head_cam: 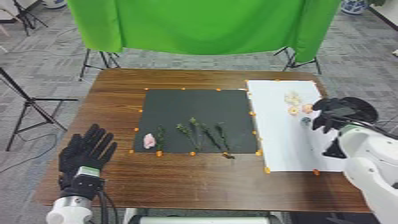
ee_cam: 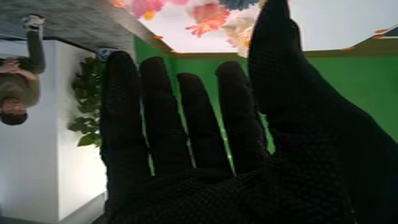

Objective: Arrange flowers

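Note:
Over the right part of the white sheet (head_cam: 281, 145), my right hand (head_cam: 345, 112) is beside several flower heads. Pale cream blooms (head_cam: 292, 98), a pink-orange one (head_cam: 307, 108) and a small bluish-grey one (head_cam: 306, 121) lie there. Fingers straight, my right hand (ee_cam: 204, 185) holds nothing in the right wrist view, where a coral flower (ee_cam: 208, 19) and a cream flower (ee_cam: 240, 32) appear beyond it. On the black mat (head_cam: 182, 102) lie a pink flower (head_cam: 149, 141) and several green stems (head_cam: 196, 129). My left hand (head_cam: 84, 152) is open, palm flat, left of the mat.
Orange tape pieces mark the edges of mat and sheet on the brown table (head_cam: 195, 185). A green cloth (head_cam: 204, 25) hangs behind the table's far edge. A black tripod (head_cam: 31, 100) stands on the floor at the left.

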`<control>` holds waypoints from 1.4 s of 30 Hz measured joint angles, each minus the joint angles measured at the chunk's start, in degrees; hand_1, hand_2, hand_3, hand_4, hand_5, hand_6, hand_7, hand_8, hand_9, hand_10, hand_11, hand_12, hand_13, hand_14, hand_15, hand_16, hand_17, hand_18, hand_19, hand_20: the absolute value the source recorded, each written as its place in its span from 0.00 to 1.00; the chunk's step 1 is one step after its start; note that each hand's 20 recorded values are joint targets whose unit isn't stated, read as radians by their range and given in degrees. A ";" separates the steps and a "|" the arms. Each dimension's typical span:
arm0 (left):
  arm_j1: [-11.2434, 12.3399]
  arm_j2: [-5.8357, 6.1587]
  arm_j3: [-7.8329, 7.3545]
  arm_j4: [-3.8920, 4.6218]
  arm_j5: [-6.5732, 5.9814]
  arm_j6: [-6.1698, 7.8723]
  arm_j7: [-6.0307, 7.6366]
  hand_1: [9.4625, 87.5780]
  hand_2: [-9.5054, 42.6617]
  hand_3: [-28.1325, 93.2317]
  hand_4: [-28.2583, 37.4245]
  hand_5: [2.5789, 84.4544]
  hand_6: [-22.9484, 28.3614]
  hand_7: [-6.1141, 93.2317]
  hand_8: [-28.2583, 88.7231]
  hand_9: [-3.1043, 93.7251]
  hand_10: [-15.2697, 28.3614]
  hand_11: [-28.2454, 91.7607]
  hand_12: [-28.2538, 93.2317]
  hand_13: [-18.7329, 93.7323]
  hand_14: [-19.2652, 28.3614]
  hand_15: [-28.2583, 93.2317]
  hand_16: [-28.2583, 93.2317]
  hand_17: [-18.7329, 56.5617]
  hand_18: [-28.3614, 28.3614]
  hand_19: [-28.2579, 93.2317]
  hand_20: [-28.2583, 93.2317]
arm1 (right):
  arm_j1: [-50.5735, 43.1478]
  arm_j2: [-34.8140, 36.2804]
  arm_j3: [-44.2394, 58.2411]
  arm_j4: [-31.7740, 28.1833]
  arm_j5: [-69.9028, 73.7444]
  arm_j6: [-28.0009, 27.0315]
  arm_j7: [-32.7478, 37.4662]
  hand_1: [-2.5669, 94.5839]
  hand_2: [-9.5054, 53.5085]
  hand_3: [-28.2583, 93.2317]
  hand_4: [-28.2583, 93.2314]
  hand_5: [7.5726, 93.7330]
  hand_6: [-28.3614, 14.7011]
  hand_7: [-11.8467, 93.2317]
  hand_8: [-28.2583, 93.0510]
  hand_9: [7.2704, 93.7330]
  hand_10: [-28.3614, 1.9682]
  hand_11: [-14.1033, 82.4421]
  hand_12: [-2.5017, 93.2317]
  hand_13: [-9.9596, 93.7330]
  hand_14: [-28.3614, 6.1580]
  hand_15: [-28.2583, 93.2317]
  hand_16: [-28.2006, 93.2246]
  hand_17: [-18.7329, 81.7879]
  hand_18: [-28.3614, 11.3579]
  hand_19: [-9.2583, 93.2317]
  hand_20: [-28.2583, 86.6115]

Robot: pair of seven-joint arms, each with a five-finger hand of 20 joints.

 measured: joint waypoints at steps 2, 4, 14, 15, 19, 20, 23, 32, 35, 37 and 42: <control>0.00 -0.02 0.06 0.00 0.01 -0.01 0.00 0.25 0.53 0.84 0.00 0.47 0.64 0.26 0.16 0.35 0.71 0.47 0.32 0.37 0.74 0.58 0.16 0.15 0.74 0.54 0.30 | 1.70 0.00 -1.42 1.21 0.27 -0.16 -0.50 0.54 0.15 0.89 0.00 0.47 0.62 0.24 0.12 0.46 0.67 0.22 0.10 0.54 0.58 0.35 0.39 0.43 0.30 0.73 0.48; 0.00 -0.05 0.13 0.00 0.04 -0.01 -0.01 0.25 0.53 0.84 0.00 0.47 0.64 0.26 0.16 0.35 0.71 0.47 0.32 0.37 0.74 0.58 0.16 0.15 0.74 0.54 0.30 | 3.37 -0.02 -2.66 2.52 0.76 -0.56 -0.94 0.55 0.16 0.89 0.00 0.49 0.63 0.24 0.12 0.48 0.67 0.22 0.11 0.55 0.59 0.36 0.39 0.43 0.30 0.73 0.49; -0.02 -0.24 0.41 0.01 0.14 -0.02 -0.42 0.25 0.54 0.83 0.00 0.47 0.64 0.26 0.16 0.36 0.71 0.47 0.32 0.37 0.75 0.60 0.16 0.15 0.76 0.56 0.31 | 5.67 -0.84 -4.44 5.80 2.50 -3.37 -1.88 0.58 0.04 0.87 0.00 0.59 0.69 0.26 0.11 0.61 0.66 0.23 0.14 0.67 0.64 0.43 0.47 0.46 0.30 0.77 0.51; -0.02 -0.25 0.42 0.01 0.16 -0.02 -0.45 0.25 0.54 0.83 0.00 0.47 0.64 0.26 0.16 0.36 0.71 0.47 0.32 0.37 0.75 0.60 0.16 0.15 0.76 0.56 0.31 | 5.70 -1.05 -4.61 6.18 2.60 -3.58 -1.91 0.58 0.03 0.86 0.00 0.60 0.69 0.26 0.11 0.62 0.66 0.23 0.14 0.68 0.64 0.43 0.48 0.46 0.30 0.78 0.51; -0.04 -0.26 0.51 0.02 0.18 -0.02 -0.53 0.25 0.54 0.83 0.00 0.47 0.64 0.26 0.16 0.36 0.71 0.47 0.32 0.37 0.75 0.60 0.16 0.15 0.76 0.56 0.31 | 5.72 -1.68 -5.38 7.50 2.76 -3.64 -2.15 0.61 0.01 0.83 0.00 0.64 0.73 0.27 0.12 0.70 0.64 0.27 0.17 0.70 0.66 0.46 0.53 0.46 0.30 0.78 0.52; -0.06 -0.26 0.53 0.02 0.18 -0.02 -0.54 0.25 0.54 0.83 0.00 0.47 0.64 0.26 0.16 0.36 0.71 0.47 0.32 0.37 0.75 0.60 0.16 0.15 0.76 0.56 0.31 | 5.72 -1.79 -5.44 7.58 2.76 -3.32 -2.16 0.62 0.00 0.82 0.00 0.67 0.72 0.28 0.15 0.73 0.64 0.26 0.21 0.71 0.67 0.46 0.54 0.46 0.30 0.78 0.52; -0.11 -0.27 0.55 0.03 0.18 -0.02 -0.64 0.25 0.54 0.83 0.00 0.47 0.64 0.26 0.16 0.36 0.71 0.47 0.32 0.37 0.75 0.60 0.16 0.15 0.76 0.56 0.31 | 5.70 -1.98 -5.64 7.76 2.72 -1.58 -2.16 0.65 0.00 0.80 0.00 0.75 0.72 0.29 0.20 0.84 0.67 0.21 0.34 0.75 0.66 0.47 0.59 0.47 0.30 0.79 0.54; -0.01 -0.49 0.40 0.04 0.33 -0.02 -1.37 0.25 0.54 0.83 0.00 0.47 0.64 0.26 0.16 0.35 0.71 0.47 0.32 0.37 0.75 0.60 0.16 0.15 0.76 0.56 0.31 | 4.85 -2.14 -6.64 8.40 2.39 4.03 -2.72 0.66 0.00 0.83 0.00 0.84 0.72 0.31 0.24 0.93 0.70 0.22 0.44 0.79 0.62 0.52 0.62 0.49 0.26 0.80 0.57; 0.13 -0.71 0.14 0.04 0.40 -0.07 -1.85 0.25 0.54 0.83 0.00 0.47 0.64 0.25 0.16 0.35 0.71 0.47 0.32 0.37 0.75 0.60 0.16 0.15 0.76 0.56 0.31 | 3.56 -2.06 -6.16 8.09 2.38 6.18 -3.25 0.66 0.00 0.83 0.00 0.84 0.71 0.31 0.24 0.93 0.69 0.22 0.45 0.79 0.62 0.52 0.62 0.49 0.26 0.80 0.57; 0.20 -0.79 -0.05 0.06 0.60 -0.25 -2.18 0.24 0.53 0.83 0.00 0.46 0.64 0.25 0.16 0.35 0.71 0.47 0.32 0.37 0.74 0.60 0.16 0.15 0.76 0.56 0.31 | 1.99 -1.76 -5.91 7.26 2.02 8.33 -3.46 0.66 0.00 0.83 0.00 0.84 0.71 0.31 0.24 0.94 0.69 0.22 0.44 0.79 0.61 0.52 0.62 0.49 0.26 0.80 0.57; 0.19 -1.27 -0.74 0.52 1.69 -1.52 -4.08 0.24 0.53 0.83 0.00 0.46 0.64 0.25 0.16 0.35 0.71 0.46 0.32 0.37 0.75 0.59 0.16 0.15 0.76 0.56 0.31 | -1.80 -0.62 -5.55 2.58 -0.79 9.97 -4.02 0.66 0.00 0.83 0.00 0.85 0.71 0.31 0.24 0.94 0.68 0.22 0.44 0.79 0.62 0.52 0.62 0.49 0.26 0.80 0.57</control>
